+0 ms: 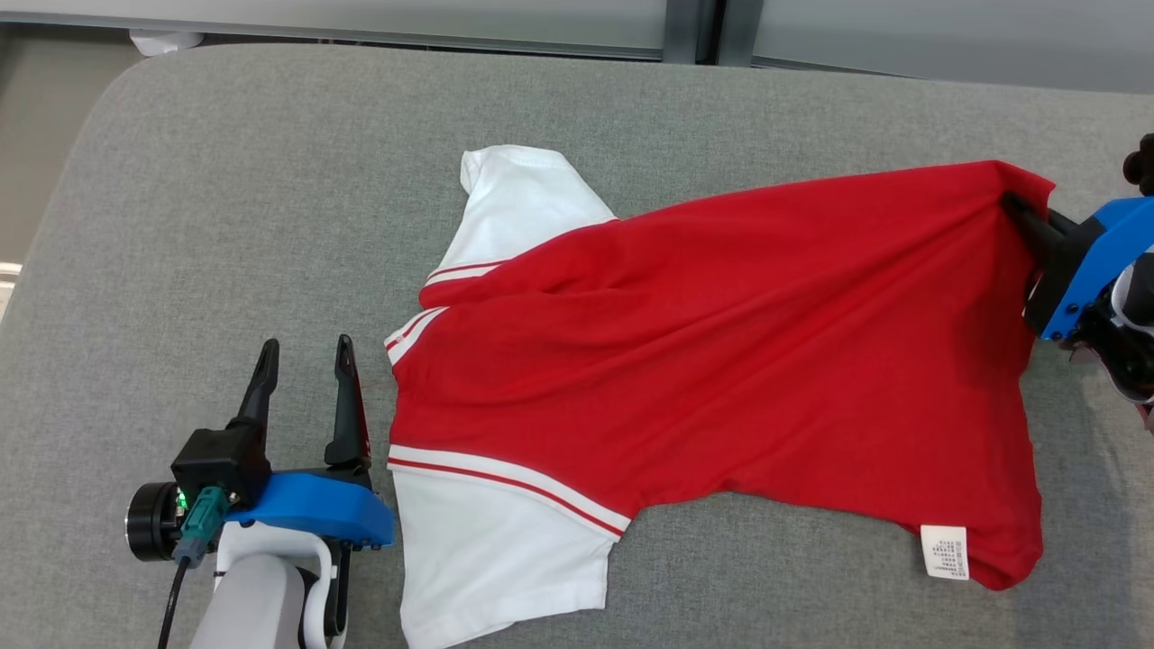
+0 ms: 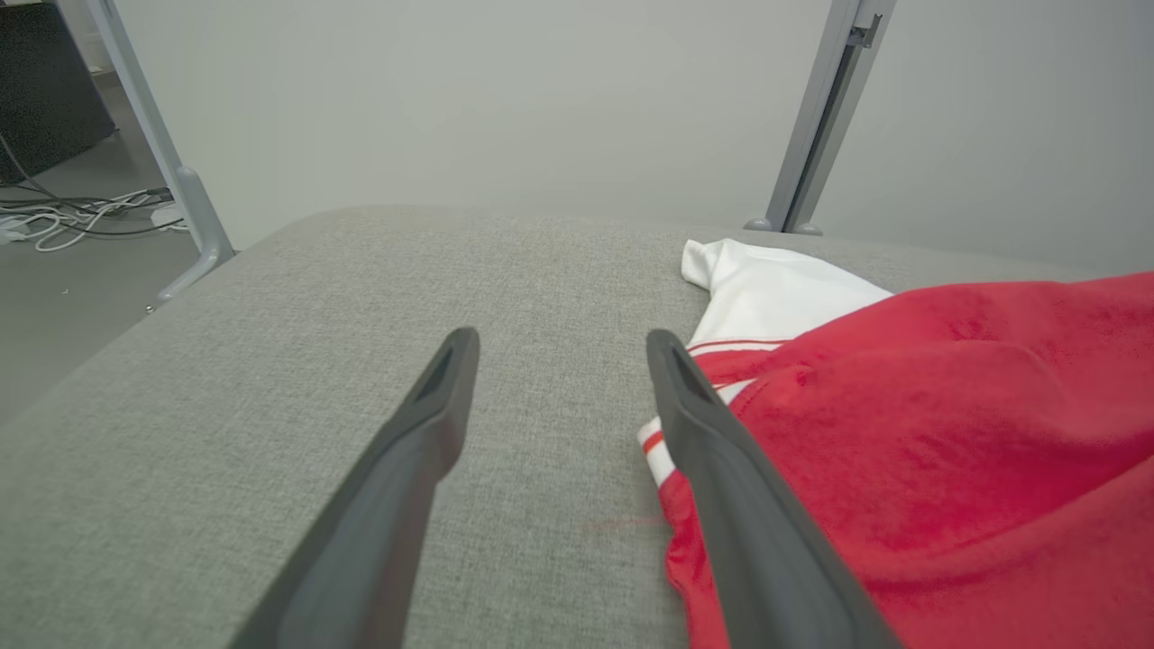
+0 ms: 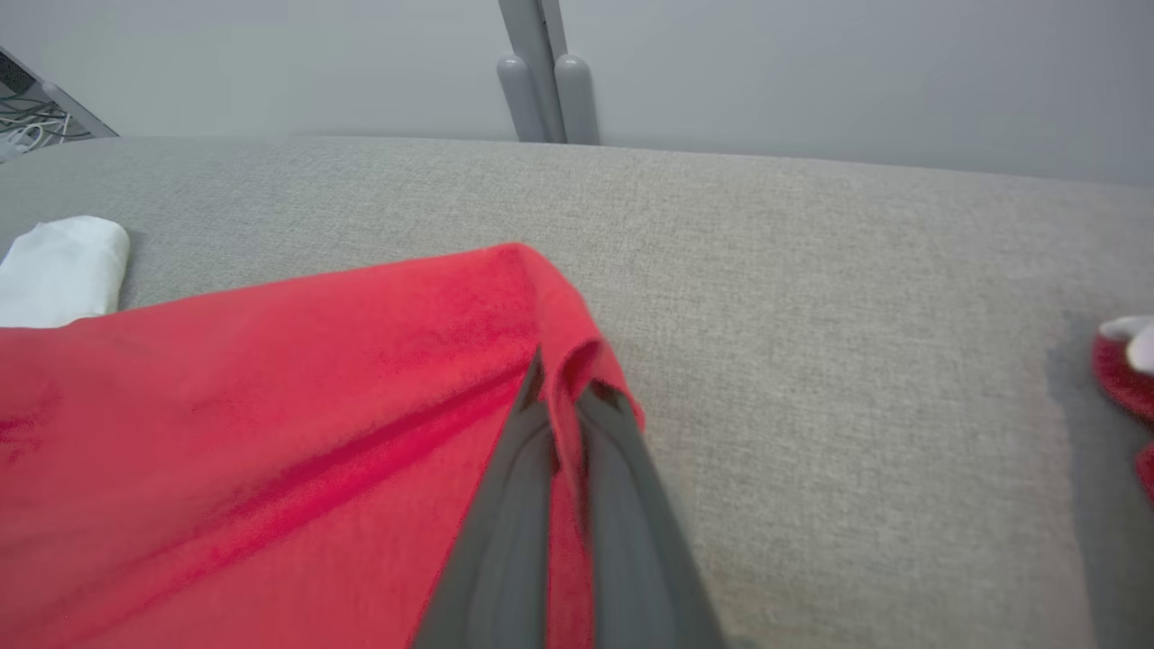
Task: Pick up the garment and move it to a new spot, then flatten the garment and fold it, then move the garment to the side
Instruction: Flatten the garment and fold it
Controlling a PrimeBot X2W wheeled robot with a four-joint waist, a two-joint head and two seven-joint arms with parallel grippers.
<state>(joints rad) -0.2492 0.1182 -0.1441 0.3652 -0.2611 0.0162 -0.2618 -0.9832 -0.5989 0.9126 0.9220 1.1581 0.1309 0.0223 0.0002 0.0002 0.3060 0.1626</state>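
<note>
The red shirt (image 1: pixel 721 361) lies rumpled in the middle of the worktop (image 1: pixel 270 180). The right tool (image 1: pixel 1017 205) pinches its corner near the worktop's right side. The left tool (image 1: pixel 306 347) is spread wide, empty. Flattening and folding are not done yet.

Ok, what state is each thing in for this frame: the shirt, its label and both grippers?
Garment: spread on the grey cushion, wrinkled, unfolded, one hem corner pinched.
Right gripper: shut on the garment's far hem corner.
Left gripper: open, holding nothing, beside the garment's sleeve end.
Care label: exposed, facing up at the near hem corner.
</note>
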